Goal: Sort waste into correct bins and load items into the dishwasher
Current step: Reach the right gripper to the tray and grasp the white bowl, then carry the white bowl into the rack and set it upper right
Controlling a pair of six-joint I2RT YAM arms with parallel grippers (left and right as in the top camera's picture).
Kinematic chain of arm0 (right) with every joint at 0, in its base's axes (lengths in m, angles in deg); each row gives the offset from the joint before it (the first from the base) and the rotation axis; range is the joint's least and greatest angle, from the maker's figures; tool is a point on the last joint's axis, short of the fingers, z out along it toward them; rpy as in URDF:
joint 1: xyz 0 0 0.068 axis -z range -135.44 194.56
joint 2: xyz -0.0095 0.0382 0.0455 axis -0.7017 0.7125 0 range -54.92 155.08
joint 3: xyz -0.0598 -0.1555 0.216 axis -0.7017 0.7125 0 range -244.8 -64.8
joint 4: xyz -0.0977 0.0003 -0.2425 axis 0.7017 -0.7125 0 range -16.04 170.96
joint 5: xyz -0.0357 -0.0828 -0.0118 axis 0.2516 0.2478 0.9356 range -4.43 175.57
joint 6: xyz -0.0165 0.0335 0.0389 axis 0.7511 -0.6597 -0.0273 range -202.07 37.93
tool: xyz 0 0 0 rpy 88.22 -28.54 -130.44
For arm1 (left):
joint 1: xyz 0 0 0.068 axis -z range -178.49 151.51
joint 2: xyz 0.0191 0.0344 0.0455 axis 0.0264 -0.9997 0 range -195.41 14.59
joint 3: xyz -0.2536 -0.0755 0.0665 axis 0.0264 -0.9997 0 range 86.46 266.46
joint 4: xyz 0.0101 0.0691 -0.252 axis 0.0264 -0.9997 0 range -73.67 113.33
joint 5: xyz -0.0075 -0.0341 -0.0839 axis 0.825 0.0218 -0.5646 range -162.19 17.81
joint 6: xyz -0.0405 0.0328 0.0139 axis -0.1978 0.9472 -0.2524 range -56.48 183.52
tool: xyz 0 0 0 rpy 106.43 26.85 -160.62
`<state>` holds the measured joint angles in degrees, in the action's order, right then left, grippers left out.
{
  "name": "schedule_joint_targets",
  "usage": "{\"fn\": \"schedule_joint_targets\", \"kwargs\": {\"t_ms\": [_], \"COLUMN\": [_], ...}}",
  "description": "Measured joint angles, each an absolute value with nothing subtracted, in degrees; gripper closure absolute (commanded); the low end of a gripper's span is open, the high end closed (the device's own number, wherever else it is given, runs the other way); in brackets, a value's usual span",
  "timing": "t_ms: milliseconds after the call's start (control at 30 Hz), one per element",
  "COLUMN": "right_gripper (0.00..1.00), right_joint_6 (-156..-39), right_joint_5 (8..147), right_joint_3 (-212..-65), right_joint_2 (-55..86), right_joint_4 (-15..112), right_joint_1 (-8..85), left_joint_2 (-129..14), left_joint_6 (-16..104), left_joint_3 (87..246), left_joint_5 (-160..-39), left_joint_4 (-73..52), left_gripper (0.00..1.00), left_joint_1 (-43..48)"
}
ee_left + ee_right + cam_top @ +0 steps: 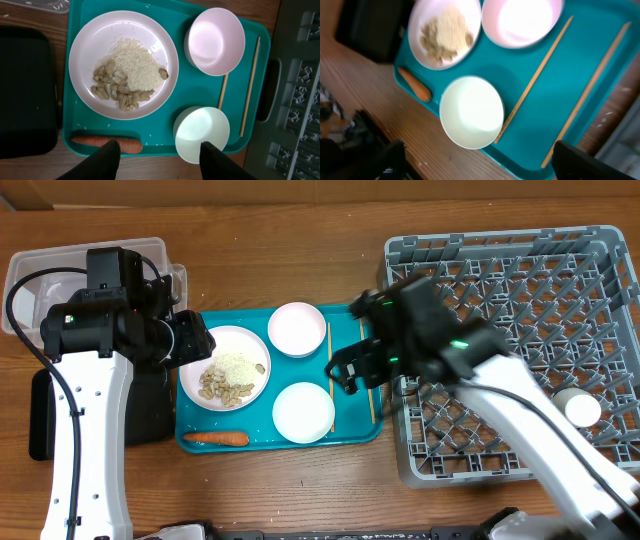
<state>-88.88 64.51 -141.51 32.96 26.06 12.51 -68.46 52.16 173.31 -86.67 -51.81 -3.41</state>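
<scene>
My right fingers (580, 162) are open, closest to the chopsticks (532, 80), which lie from 12 to 6 o'clock. My left fingers (107, 157) are open too.

No legible text, label or number anywhere.

Overhead faces straight down; both wrist views closely share the tray (200, 90).

Smooth plastic tray (181, 102), wooden chopsticks (250, 85)
</scene>
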Motion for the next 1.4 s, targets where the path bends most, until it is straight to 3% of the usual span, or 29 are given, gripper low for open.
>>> {"fn": "schedule_joint_targets", "kwargs": {"t_ms": [100, 467, 667, 800, 900, 1100, 1267, 1400], "right_gripper": [0.31, 0.45, 0.73, 0.75, 0.84, 0.85, 0.96, 0.96], "right_joint_6": [-91.8, -97.0, -97.4, -98.3, -98.5, -98.7, -98.8, -98.8], "right_joint_5": [65.7, 66.9, 67.1, 67.8, 68.3, 69.0, 69.2, 69.5], "right_joint_3": [-141.5, -141.5, -141.5, -141.5, -141.5, -141.5, -141.5, -141.5], "right_joint_2": [40.1, 55.1, 55.6, 55.6, 55.6, 55.6, 55.6, 55.6], "right_joint_4": [26.1, 26.1, 26.3, 26.2, 25.7, 25.5, 25.0, 25.2], "right_joint_1": [10.2, 8.1, 7.0, 7.0, 7.0, 7.0, 7.0, 6.6], "left_joint_2": [-68.5, -68.5, -68.5, -68.5, -68.5, -68.5, -68.5, -68.5], "left_joint_6": [52.2, 52.2, 52.2, 52.2, 52.2, 52.1, 52.2, 52.2], "left_joint_3": [173.3, 173.3, 173.3, 173.3, 173.3, 173.3, 173.3, 173.3], "left_joint_5": [-86.6, -86.5, -86.5, -86.5, -86.5, -86.5, -86.5, -86.5], "left_joint_4": [-51.9, -51.9, -51.9, -51.9, -51.9, -51.9, -51.9, -51.9], "left_gripper": [0.46, 0.46, 0.46, 0.46, 0.46, 0.46, 0.46, 0.46], "left_joint_1": [-3.4, -3.4, -3.4, -3.4, -3.4, -3.4, -3.4, -3.4]}}
